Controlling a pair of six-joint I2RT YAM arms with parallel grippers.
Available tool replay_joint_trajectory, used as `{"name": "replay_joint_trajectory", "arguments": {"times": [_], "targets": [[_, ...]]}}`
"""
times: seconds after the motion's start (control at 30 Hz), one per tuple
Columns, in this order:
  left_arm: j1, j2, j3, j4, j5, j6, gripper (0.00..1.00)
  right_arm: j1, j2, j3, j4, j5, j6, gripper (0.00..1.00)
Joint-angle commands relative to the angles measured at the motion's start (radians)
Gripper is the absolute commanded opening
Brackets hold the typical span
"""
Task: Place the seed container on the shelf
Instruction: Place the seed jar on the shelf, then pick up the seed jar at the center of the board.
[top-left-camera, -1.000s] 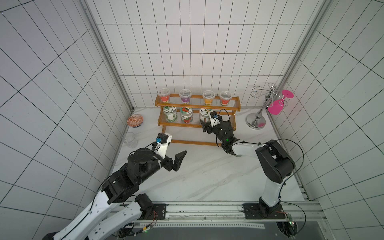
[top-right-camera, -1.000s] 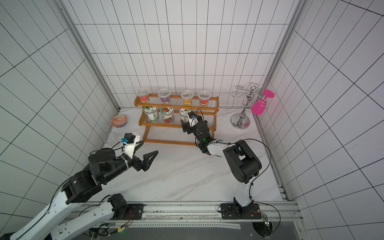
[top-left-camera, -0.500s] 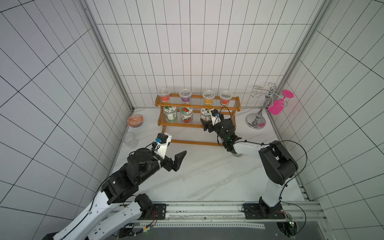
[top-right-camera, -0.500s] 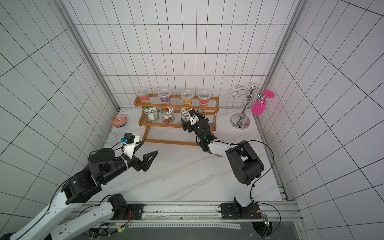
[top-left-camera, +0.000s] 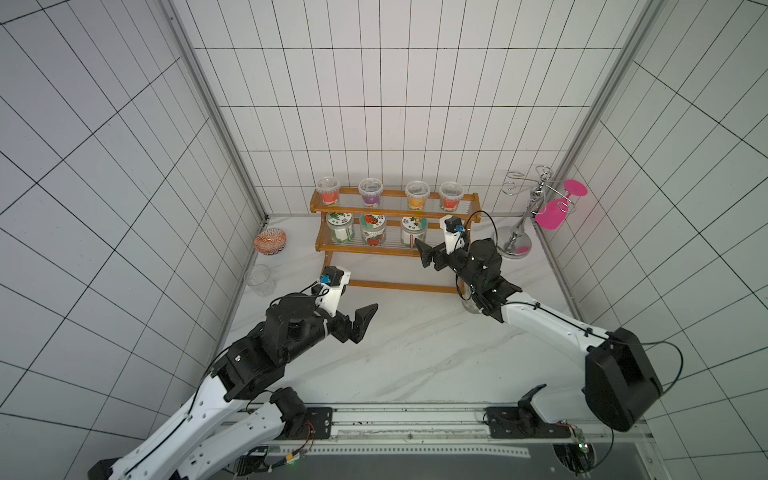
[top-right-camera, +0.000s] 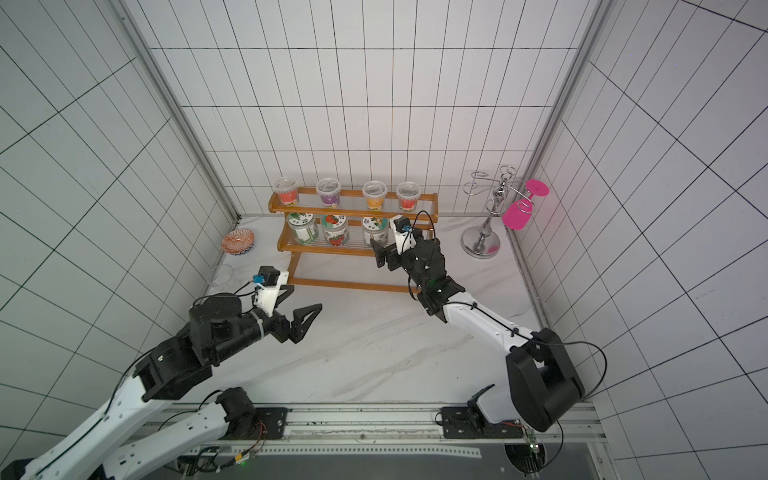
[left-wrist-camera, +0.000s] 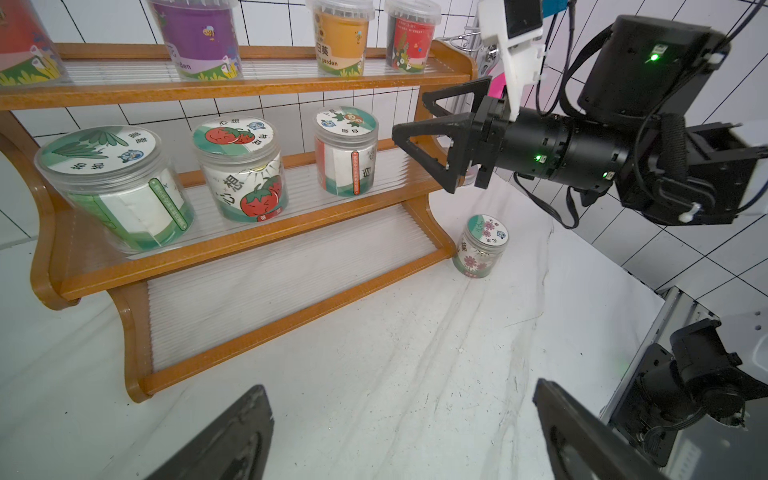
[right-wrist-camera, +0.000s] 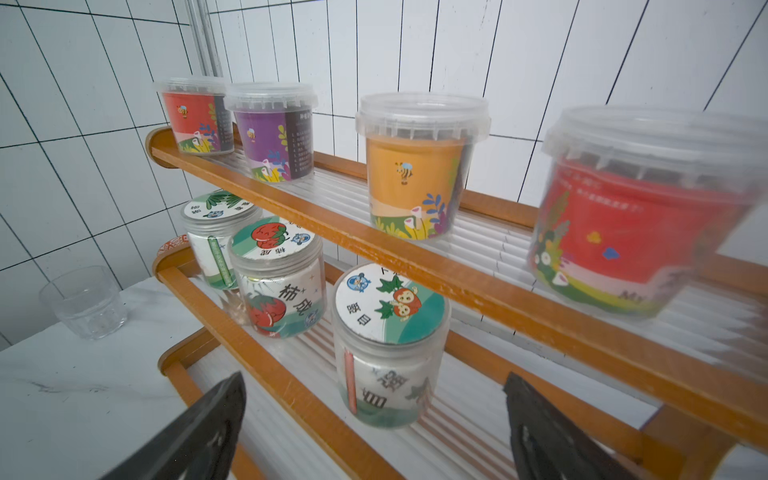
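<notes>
Tiled booth (top-left-camera: 374, 83), shelved seed container (right-wrist-camera: 390, 345) just beyond wide right fingers (right-wrist-camera: 199, 432); left fingers (left-wrist-camera: 232, 440) wide

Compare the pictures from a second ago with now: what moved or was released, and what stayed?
The right claw let go of the clear seed jar with the green-and-orange lid on the orange-brown wooden shelf and drew back toward the shelf's right end, open and apart from it. The left claw, the other lidded jars and the coloured tubs stayed.
</notes>
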Motion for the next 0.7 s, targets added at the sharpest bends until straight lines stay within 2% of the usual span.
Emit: {"name": "replay_joint_trajectory", "arguments": {"times": [0.0, 0.27, 0.53, 0.67], "targets": [[0.004, 0.023, -0.008, 0.062, 0.073, -0.012, 0.99, -0.006, -0.102, -0.024, -0.244, -0.014, 0.066, 0.99], [-0.019, 0.147, 0.007, 0.170, 0.181, -0.057, 0.99, -0.006, -0.300, 0.070, -0.711, 0.055, 0.140, 1.00], [-0.199, 0.369, 0.022, 0.380, 0.097, -0.038, 0.99, -0.025, -0.475, 0.129, -1.036, 0.238, 0.198, 0.99], [-0.270, 0.525, 0.060, 0.473, 0.071, -0.019, 0.99, -0.071, -0.534, 0.131, -1.119, 0.291, 0.218, 0.99]]}}
